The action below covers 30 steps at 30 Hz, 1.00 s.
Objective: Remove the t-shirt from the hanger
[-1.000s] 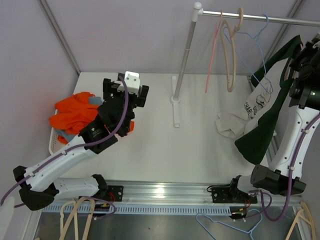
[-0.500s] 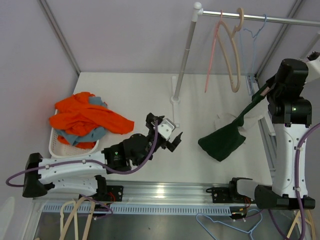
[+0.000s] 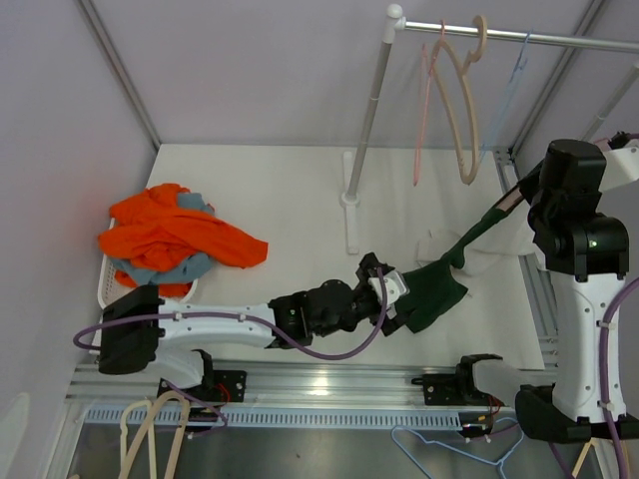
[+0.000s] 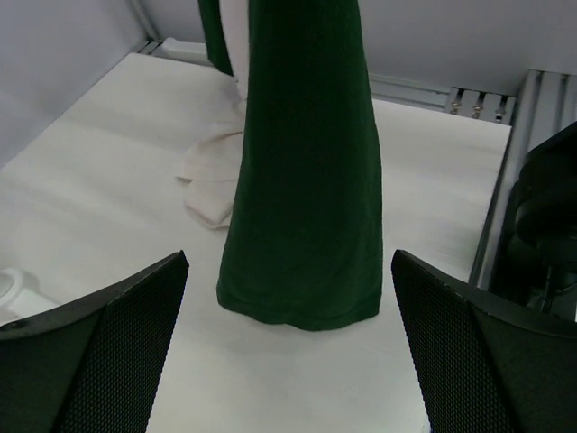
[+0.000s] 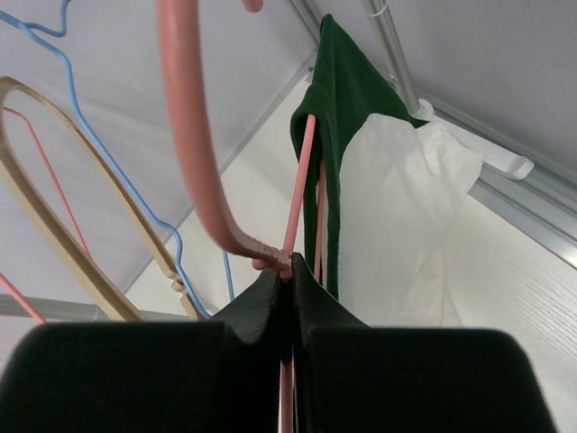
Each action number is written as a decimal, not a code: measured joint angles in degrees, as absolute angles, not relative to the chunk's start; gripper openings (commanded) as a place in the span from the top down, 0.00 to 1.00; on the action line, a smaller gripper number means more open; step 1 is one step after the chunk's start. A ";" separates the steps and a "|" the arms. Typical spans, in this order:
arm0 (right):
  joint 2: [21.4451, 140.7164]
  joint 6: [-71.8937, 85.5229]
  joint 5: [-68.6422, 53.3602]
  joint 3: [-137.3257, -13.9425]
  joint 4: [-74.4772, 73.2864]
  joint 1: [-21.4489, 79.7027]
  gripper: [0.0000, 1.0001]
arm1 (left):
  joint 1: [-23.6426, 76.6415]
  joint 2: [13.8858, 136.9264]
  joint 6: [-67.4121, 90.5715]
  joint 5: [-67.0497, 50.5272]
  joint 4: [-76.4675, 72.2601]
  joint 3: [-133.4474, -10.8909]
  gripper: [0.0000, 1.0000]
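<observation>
The right jaws pinch the hanger (image 5: 185, 135). The left jaws are wide open by the shirt (image 4: 306, 180). A hard pull could yank the hanger loose.

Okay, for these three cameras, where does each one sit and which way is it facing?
Top external: above and behind the bases, looking down on the table; both arms show, the left gripper near the green t-shirt.
Left wrist: low over the table, facing the t-shirt's lower end; the open left fingers fill the bottom corners.
Right wrist: held high, looks outward and slightly down along the shut right fingers at the pink hanger they pinch.
Shared: all three show the green t-shirt and the white cloth beside it.
</observation>
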<state>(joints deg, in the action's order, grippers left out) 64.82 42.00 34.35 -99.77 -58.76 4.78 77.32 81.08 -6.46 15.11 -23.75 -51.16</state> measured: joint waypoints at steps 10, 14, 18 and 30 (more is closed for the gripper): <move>63.53 41.98 32.03 -99.77 -59.66 4.91 1.00 | 77.49 93.30 -6.35 9.47 -25.98 -64.77 0.32; 63.55 41.50 31.73 -99.77 -59.64 4.91 1.00 | 77.52 99.09 -6.42 8.14 -22.65 -74.06 0.99; 63.79 40.25 31.75 -99.74 -58.83 4.91 1.00 | 77.89 99.53 -6.02 7.46 -20.40 -75.92 0.99; 68.79 38.09 26.46 -96.20 -57.98 -5.19 1.00 | 90.96 90.96 -7.53 19.44 -23.62 -61.54 0.99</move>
<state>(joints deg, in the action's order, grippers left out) 68.79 38.09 26.46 -96.20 -57.98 -5.19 90.96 90.96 -7.53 19.44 -23.62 -61.54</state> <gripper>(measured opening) 0.022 0.014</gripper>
